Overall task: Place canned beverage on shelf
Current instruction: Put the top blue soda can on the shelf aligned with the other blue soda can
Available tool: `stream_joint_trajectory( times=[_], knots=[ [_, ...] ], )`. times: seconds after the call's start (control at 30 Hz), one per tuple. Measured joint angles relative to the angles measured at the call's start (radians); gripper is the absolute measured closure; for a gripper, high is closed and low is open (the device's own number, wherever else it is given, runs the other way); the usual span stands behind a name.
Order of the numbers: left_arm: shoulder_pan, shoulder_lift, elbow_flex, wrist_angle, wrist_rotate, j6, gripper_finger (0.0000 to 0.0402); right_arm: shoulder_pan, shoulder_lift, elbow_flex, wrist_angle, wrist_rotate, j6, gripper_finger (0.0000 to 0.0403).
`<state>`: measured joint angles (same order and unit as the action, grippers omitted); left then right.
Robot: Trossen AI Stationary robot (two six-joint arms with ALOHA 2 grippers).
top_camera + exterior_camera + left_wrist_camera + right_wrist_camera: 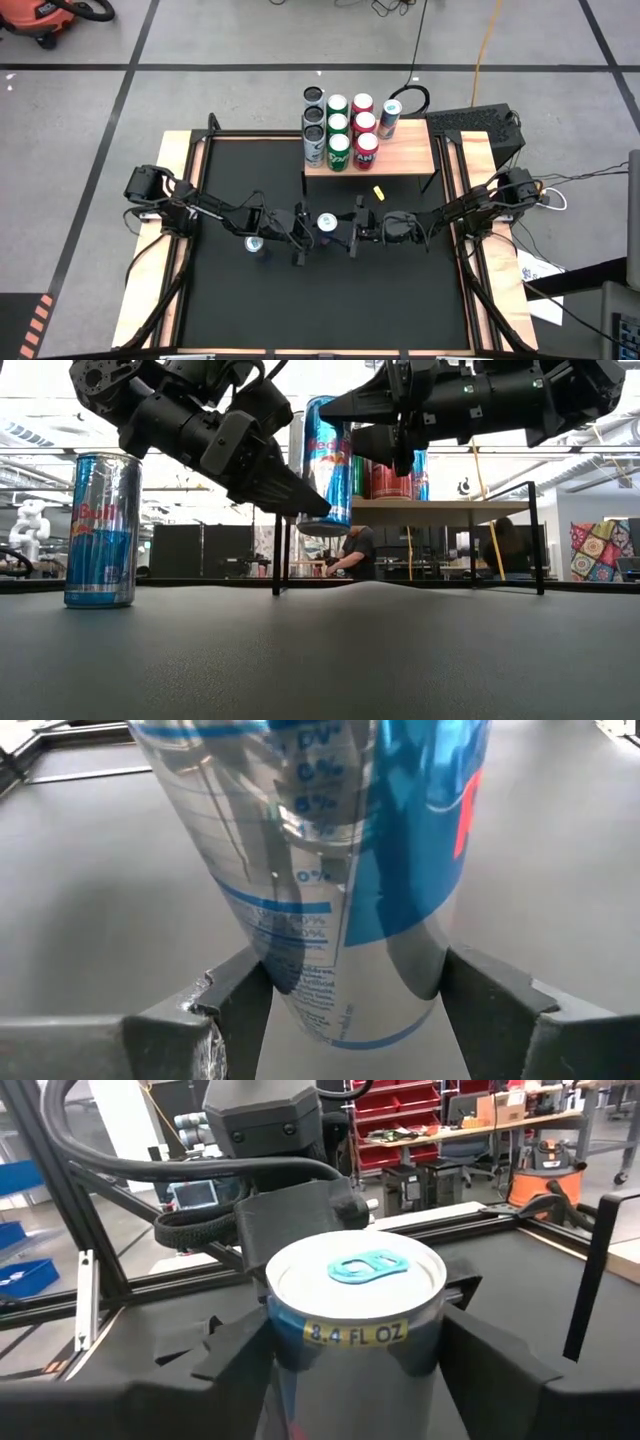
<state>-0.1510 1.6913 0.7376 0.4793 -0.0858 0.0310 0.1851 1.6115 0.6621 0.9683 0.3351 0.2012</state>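
Note:
A blue and silver Red Bull can (326,224) is held in the air at the table's middle, between my two grippers. My left gripper (303,235) comes from the table's left and is shut on the can's lower part (318,510). My right gripper (352,232) comes from the right and is shut on its upper part. The shelf (405,155), with a light wood top and black legs, stands at the far edge behind them. A second Red Bull can (257,243) stands upright on its base on the table, to the left. My left gripper pinches the can's lower wall (300,990) between its two fingers (235,1010), one on either side. The fingers slant down from the table's left and lie across the can. The can is upright and lifted clear of the table. My right gripper pinches the can's wall just under the top rim (350,1335) between its two fingers (490,1360). The fingers come about level from the table's right and lie across the can. The can's top, with its blue tab (365,1267), faces up.
Several upright cans (340,130) fill the shelf's left half, and one more can (390,118) stands at its far edge; the rest is bare wood. A small yellow piece (378,192) lies on the table before the shelf. Wooden rails (180,150) line the table's sides.

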Motion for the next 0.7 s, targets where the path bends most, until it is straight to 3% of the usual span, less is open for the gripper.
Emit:
stream_joint_trajectory(
  times=[0.17, 0.3, 0.7],
  knots=[
    [-0.002, 0.0, 0.0, 0.003, -0.051, -0.018, 0.0153, -0.001, 0.0, 0.001, -0.002, 0.001, -0.005, 0.0202],
    [-0.003, -0.015, 0.0, -0.011, -0.101, -0.018, 0.0153, -0.002, -0.046, 0.001, -0.058, 0.008, -0.022, 0.0199],
    [-0.002, -0.163, 0.0, -0.16, -0.186, -0.022, 0.0153, 0.017, -0.444, -0.001, -0.493, 0.13, -0.092, 0.0188]
  ],
)
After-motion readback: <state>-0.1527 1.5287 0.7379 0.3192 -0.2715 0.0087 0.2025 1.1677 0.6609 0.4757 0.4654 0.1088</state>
